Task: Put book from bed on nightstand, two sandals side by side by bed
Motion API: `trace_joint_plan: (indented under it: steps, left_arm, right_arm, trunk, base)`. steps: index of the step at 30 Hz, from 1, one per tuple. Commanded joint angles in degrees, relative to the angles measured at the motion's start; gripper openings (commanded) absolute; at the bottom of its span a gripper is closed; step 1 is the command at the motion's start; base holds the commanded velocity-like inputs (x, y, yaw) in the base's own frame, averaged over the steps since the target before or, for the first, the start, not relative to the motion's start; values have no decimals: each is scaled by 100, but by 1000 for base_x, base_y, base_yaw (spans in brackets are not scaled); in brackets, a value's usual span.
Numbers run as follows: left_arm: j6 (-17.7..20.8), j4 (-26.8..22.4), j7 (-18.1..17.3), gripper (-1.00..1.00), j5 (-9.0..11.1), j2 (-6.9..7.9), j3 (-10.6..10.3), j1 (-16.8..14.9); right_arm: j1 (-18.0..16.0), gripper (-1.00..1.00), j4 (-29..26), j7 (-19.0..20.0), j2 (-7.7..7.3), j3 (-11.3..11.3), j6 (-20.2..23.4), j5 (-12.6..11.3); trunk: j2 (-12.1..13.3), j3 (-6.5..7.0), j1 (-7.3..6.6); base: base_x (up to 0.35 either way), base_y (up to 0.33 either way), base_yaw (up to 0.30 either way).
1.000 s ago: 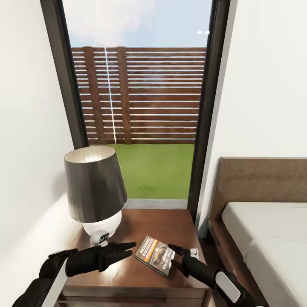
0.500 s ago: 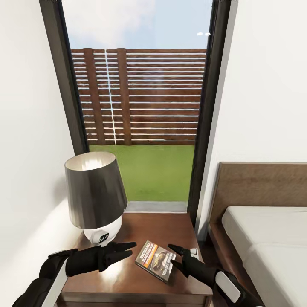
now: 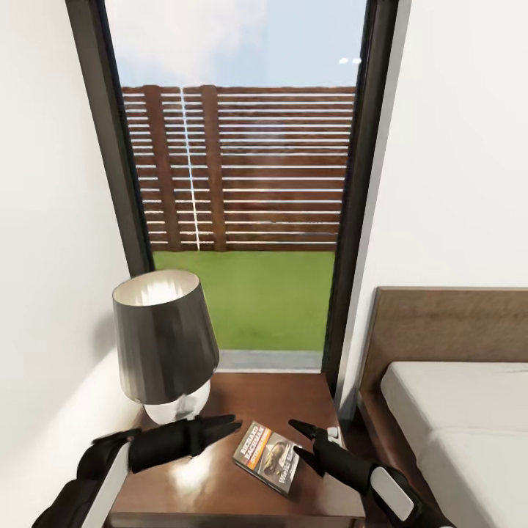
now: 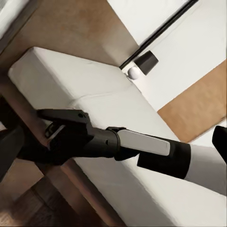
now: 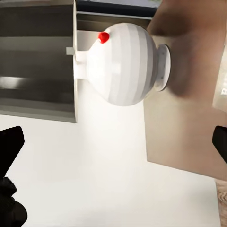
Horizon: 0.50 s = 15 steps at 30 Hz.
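Observation:
The book (image 3: 268, 456) lies flat on the glossy top of the dark nightstand (image 3: 271, 400), cover up, near its front. My right gripper (image 3: 295, 438) is open just beside the book's right edge, with nothing between its fingers. My left gripper (image 3: 233, 424) hovers over the nightstand on the book's other side, pointing at it, and its fingers stand apart at the edges of the left wrist view. The bed (image 3: 455, 418) with its white mattress and brown headboard stands to the right. The sandals are out of view.
A lamp (image 3: 165, 345) with a dark shade and a white base (image 5: 123, 64) stands on the nightstand's back left, close to my left arm. A tall dark-framed window (image 3: 242, 183) is behind it. White walls close in on both sides.
The whole picture has shifted down a little as the camera moved. The book stays flat on the nightstand. My left gripper has edged slightly toward the book.

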Motion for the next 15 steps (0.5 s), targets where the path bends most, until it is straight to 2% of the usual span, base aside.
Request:
trace_joint_plan:
  steps: [1,3,11,15]
  left_arm:
    - [37,3,275,100,41,-8,-8,-3]
    - [16,3,662,100,29,-41,-13,-3]
    - [-254,10,1815,100,24,-212,-30,-3]
    - [-296,12,2110,100,31,-271,-34,-3]
  right_arm:
    - [-4,100,1,2,-6,29,21,-45]
    - [-4,100,1,2,-6,29,21,-45]
    - [-4,100,1,2,-6,29,21,-45]
    - [-4,100,0,2,-6,29,21,-45]
  trunk:
    - [39,13,-24]
    - [119,48,-68]
    - [440,192,-243]
    - [600,264,-331]
  base:
    - [0,0,0]
    - [0,0,0]
    - [0,0,0]
    - [0,0,0]
